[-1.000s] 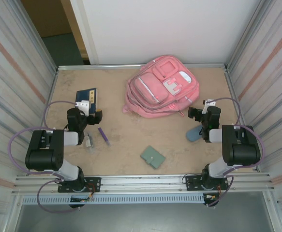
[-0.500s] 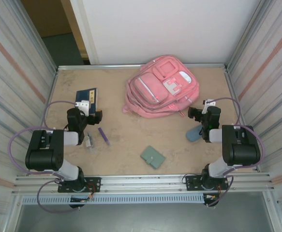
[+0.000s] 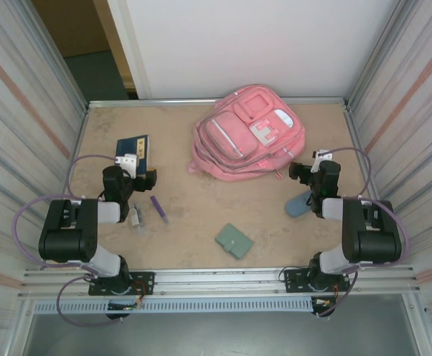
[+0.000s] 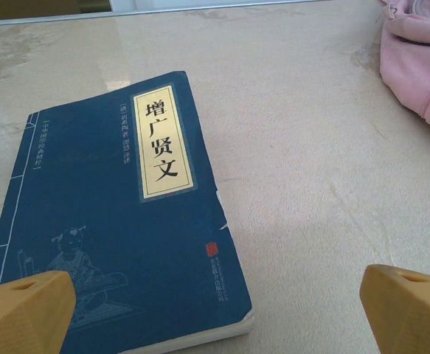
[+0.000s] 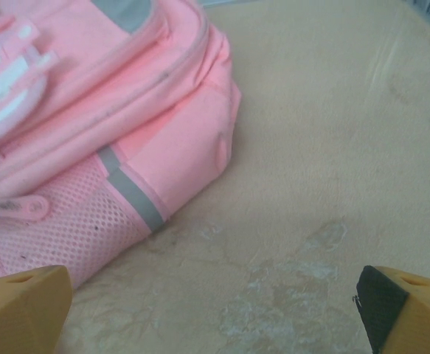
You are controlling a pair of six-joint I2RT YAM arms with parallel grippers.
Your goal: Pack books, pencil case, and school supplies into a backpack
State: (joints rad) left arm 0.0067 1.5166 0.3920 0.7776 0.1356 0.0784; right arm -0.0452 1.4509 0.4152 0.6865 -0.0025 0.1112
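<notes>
Top external view: my left tool [image 3: 140, 172] and my right tool [image 3: 307, 167] both stand wide open over the surface [image 3: 201, 189], holding nothing. The dark blue book [image 3: 133, 149] lies flat just ahead of the left tool, with the purple pen [image 3: 158, 208] and a small grey piece [image 3: 135, 216] just behind it. The pink backpack [image 3: 249, 133] lies near ahead of the right tool, to its left; the slate-blue pencil case [image 3: 298, 204] lies just behind that tool. The green folder [image 3: 234, 241] rests farther back, between my arms.

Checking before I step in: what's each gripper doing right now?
Left gripper: open, empty, by the book.
Right gripper: open, empty, beside the backpack.
</notes>
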